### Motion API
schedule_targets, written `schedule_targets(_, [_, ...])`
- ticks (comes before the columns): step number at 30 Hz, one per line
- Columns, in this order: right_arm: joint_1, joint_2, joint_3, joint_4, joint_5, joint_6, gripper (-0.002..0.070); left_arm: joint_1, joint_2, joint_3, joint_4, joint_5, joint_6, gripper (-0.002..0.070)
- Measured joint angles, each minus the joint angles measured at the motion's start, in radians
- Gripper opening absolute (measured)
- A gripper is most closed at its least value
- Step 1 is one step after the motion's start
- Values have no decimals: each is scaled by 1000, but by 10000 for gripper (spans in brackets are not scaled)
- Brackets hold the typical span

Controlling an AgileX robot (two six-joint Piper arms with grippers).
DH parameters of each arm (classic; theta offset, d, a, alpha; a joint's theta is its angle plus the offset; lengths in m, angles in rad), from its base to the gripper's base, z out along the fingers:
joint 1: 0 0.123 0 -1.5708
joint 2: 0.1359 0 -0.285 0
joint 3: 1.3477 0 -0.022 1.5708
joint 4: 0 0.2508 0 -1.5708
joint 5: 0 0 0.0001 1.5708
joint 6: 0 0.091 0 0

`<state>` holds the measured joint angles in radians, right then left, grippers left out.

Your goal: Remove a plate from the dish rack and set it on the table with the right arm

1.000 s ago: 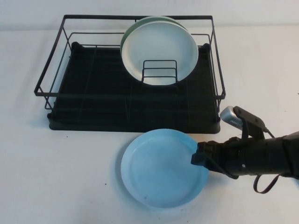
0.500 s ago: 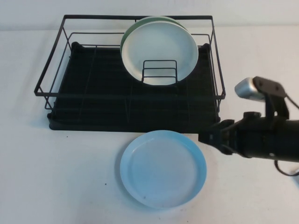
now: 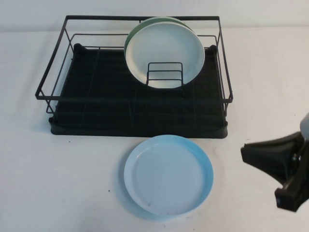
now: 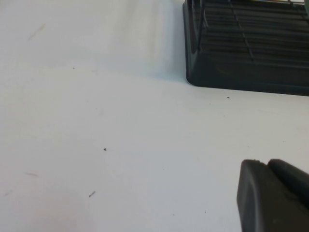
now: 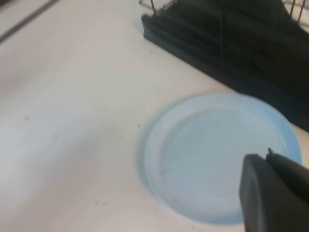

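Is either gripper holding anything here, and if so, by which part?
Nothing is held. The plate lies flat on the table, apart from the right gripper at its right. The left gripper is over bare table.

A: How much of the right gripper (image 3: 277, 162) shows in the high view?
B: Only a black wedge at the tabletop's (image 3: 58, 183) right edge; the arm behind it is cut off, and how its jaws stand cannot be told.

A: And the left gripper (image 4: 273, 195)?
B: One dark finger in its own wrist view, clipped by the frame, but the gripper is shut.

A: The green plate (image 3: 133, 36)?
B: Mostly hidden behind the pale plate (image 3: 166, 50) in the dish rack (image 3: 140, 111).

A: The blue plate (image 5: 217, 154)?
B: Clear and in full view in the high view.
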<state>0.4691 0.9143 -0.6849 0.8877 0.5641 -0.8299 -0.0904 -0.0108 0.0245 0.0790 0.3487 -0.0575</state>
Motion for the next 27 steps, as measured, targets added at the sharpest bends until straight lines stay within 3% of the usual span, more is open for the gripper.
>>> schedule_targets(9, [7, -82, 242, 40, -258, 4, -18, 0, 0, 0, 0, 0, 0, -4])
schedule_targets(20, [-346, -603, 563, 62, -426, 4, -18, 0, 0, 0, 0, 0, 0, -4])
schedule_targets(27, [-415, -906, 707, 69, -471, 4, -18, 0, 0, 0, 0, 0, 0, -4])
